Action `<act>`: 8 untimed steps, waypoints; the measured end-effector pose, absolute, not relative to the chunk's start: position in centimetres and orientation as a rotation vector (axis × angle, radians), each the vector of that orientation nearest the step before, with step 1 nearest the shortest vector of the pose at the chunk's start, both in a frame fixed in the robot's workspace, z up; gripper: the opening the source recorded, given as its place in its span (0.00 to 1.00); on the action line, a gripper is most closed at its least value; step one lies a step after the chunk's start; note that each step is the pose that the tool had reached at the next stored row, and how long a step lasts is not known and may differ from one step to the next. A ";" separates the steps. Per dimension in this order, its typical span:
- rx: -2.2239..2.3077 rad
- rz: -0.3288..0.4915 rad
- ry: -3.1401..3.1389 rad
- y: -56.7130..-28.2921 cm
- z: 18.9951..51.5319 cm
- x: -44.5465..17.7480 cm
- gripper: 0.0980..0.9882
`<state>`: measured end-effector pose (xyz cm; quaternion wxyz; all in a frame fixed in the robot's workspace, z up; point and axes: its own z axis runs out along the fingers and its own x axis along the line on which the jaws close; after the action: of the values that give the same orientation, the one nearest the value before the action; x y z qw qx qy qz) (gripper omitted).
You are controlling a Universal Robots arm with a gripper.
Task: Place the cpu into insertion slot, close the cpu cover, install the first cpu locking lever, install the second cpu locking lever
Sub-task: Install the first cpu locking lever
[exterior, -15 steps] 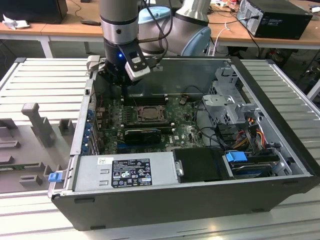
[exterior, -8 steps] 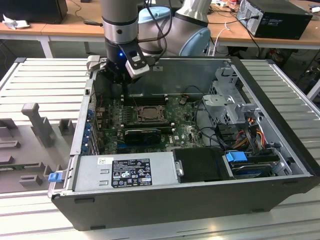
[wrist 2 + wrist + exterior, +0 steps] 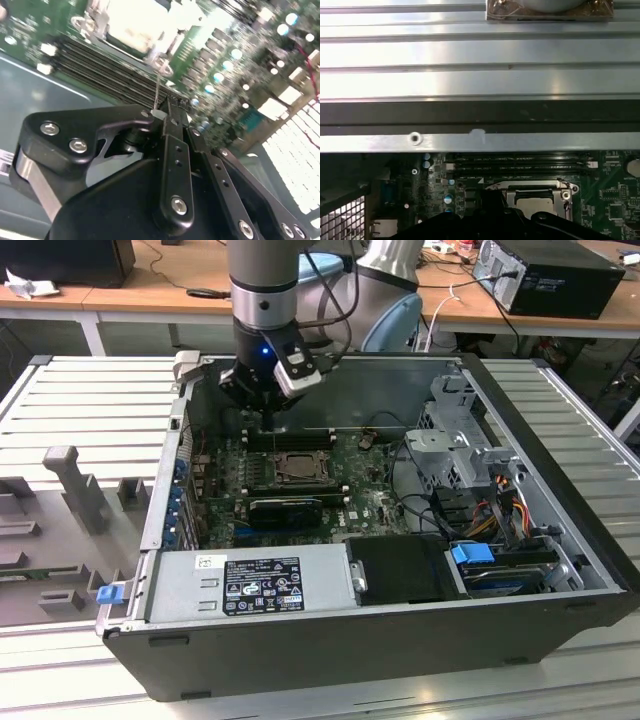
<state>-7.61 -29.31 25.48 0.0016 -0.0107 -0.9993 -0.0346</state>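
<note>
Ribbed metal worktop [image 3: 90, 400], opened computer case.
Cpu [image 3: 534, 203] seated, cpu cover [image 3: 560, 186] down; end effector [image 3: 167, 117] pinches a thin locking lever [image 3: 158, 87].

The arm [image 3: 263, 285] comes straight down from the top of the exterior view — silver-grey wrist tube, then a black section with a small blue light glowing on it. A light-coloured camera block [image 3: 300, 370] sits clamped on the side of the wrist, toward the exterior view's right. Below that hangs the black end effector [image 3: 262, 400], pointing downward with a slight tilt. In the second wrist view the end effector [image 3: 167, 117] shows up close: black linkage bars with silver screws, and the two fingers [image 3: 175, 150] pressed together at the tip — no gap visible between them, pinching a thin wire-like rod. In the first wrist view its dark body [image 3: 505, 222] sits along the frame edge.
</note>
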 end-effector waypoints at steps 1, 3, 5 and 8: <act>-0.034 -0.103 -3.137 -29.3 25.4 -7.2 0.01; -0.034 -0.092 -3.137 -29.3 25.3 -6.2 0.01; -0.034 -0.083 -3.137 -29.3 25.0 -5.2 0.01; -0.033 -0.096 -3.137 -29.3 24.9 -4.1 0.01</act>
<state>-4.15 -29.31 24.92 0.0015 -0.0107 -0.9995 -0.0305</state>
